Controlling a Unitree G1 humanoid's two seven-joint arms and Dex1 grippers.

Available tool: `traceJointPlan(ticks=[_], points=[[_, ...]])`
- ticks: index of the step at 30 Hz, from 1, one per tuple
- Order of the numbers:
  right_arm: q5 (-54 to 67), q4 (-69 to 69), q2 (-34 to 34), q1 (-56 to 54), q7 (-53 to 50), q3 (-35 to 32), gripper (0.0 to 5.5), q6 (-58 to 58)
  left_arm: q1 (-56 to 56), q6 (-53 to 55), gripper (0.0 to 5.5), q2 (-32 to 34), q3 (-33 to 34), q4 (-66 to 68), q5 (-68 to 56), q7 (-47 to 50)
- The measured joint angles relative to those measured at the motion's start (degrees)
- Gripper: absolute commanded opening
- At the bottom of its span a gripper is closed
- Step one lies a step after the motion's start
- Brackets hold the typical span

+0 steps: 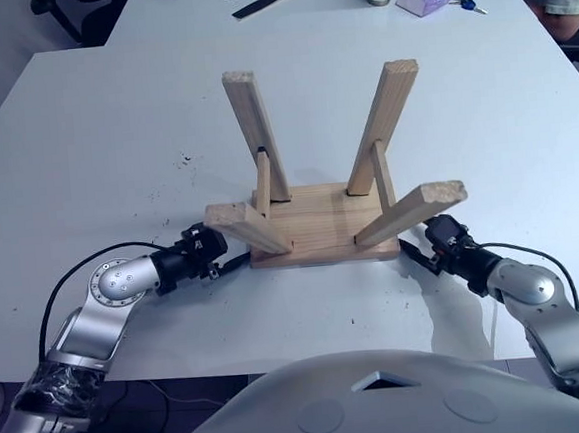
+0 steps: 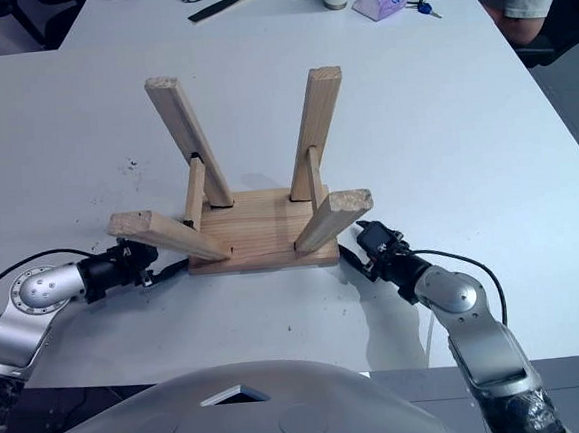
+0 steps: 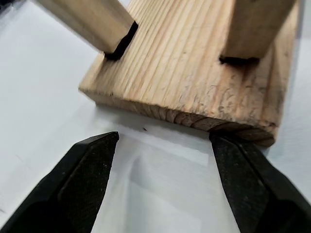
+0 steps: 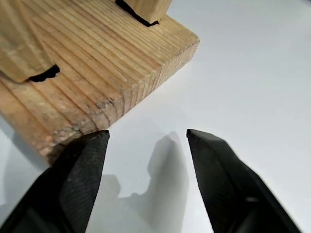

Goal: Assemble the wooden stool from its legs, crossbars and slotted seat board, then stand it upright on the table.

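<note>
stool (image 1: 321, 236) upside down on table (image 1: 91, 122), seat board (image 1: 319, 214) flat, 4 legs (image 1: 258, 129) up | left gripper (image 3: 163, 145) released, board's near-left corner just ahead | right gripper (image 4: 148, 138) released, near-right corner beside 1 finger

You've got one slotted seat board (image 1: 316, 229) on one tabletop (image 1: 93, 142), with four legs (image 1: 255, 129) and two crossbars (image 1: 263, 183). Count two grippers as well: the left gripper (image 1: 237, 264) and the right gripper (image 1: 414, 258).
</note>
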Motion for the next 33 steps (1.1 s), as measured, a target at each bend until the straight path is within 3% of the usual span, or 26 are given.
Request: traceJointPlan(ticks=[8,14,24,33], points=[[10.4,-16.29,-2.99,4.61,0.18,-8.78,2.97,12.7,3.02,18.68,3.5,3.02,10.12,-13.48,-13.32,-0.37],[17.8,-23.22,-7.03,9.08,1.08,-13.75,2.97,14.6,3.22,27.24,3.5,5.35,16.76,-18.25,-19.81,-0.79],[25.0,-23.34,-12.03,10.27,1.11,-20.15,2.97,13.67,2.71,33.64,3.5,7.81,27.86,-22.03,-35.36,-8.35],[35.95,-22.92,-17.78,12.53,1.07,-27.33,2.97,11.47,1.8,36.23,3.5,9.24,30.7,-21.17,-37.92,-14.87]])
